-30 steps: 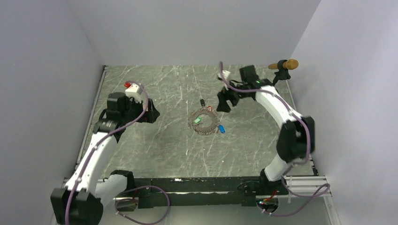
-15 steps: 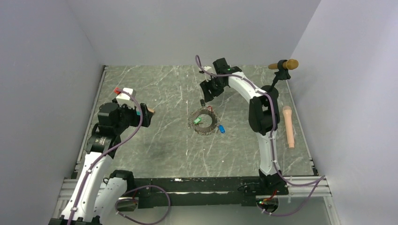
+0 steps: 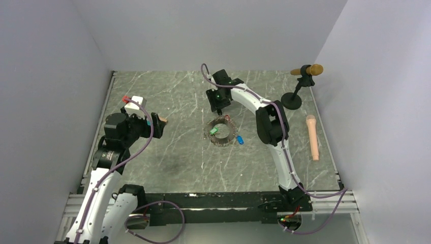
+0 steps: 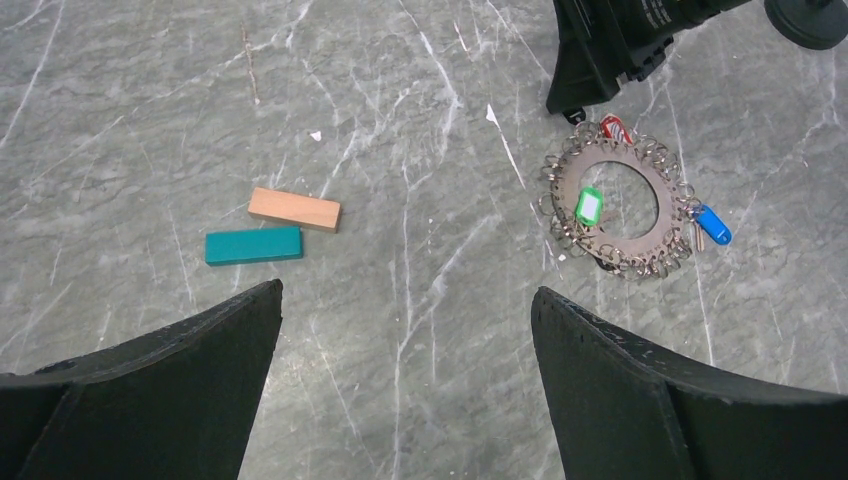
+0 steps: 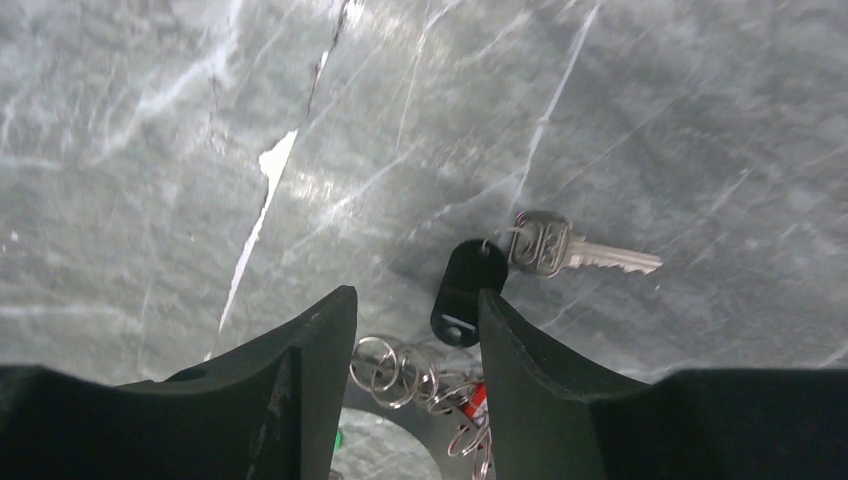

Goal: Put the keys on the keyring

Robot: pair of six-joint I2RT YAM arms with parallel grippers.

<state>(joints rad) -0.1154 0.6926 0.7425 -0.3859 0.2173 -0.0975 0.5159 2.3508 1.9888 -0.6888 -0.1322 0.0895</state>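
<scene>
Hovering low over the grey marbled desk (image 3: 167,152), the right gripper (image 5: 415,300) points down at a black key (image 5: 465,290). This key has an oval plastic head with a small pale mark, joined by a little ring to a silver blade (image 5: 575,253). The stamped marks on the metal bow are too blurred to read. The right fingers (image 5: 300,370) stand partly apart, closing, with part of the keyring in view between them. The black head lies just beyond the tip of one finger, and whether it touches cannot be told.

Just nearer than that key lies the keyring (image 4: 620,165), a flat dark grey loop fringed with small split rings, resting mid-desk. A green key (image 4: 590,207) with a white label window lies on the loop's band, and nothing legible shows in the window. A blue key (image 4: 714,224) sits at the loop's outer edge, and a red key (image 4: 612,127) at the edge nearest the right gripper.

The left gripper (image 4: 405,300) hangs over the left of the desk, its fingers (image 4: 180,380) spread wide and released. A teal block (image 4: 254,245) and a tan block (image 4: 294,209) lie close together on the desk. White lettering on the right arm's wrist is cropped and unreadable.
</scene>
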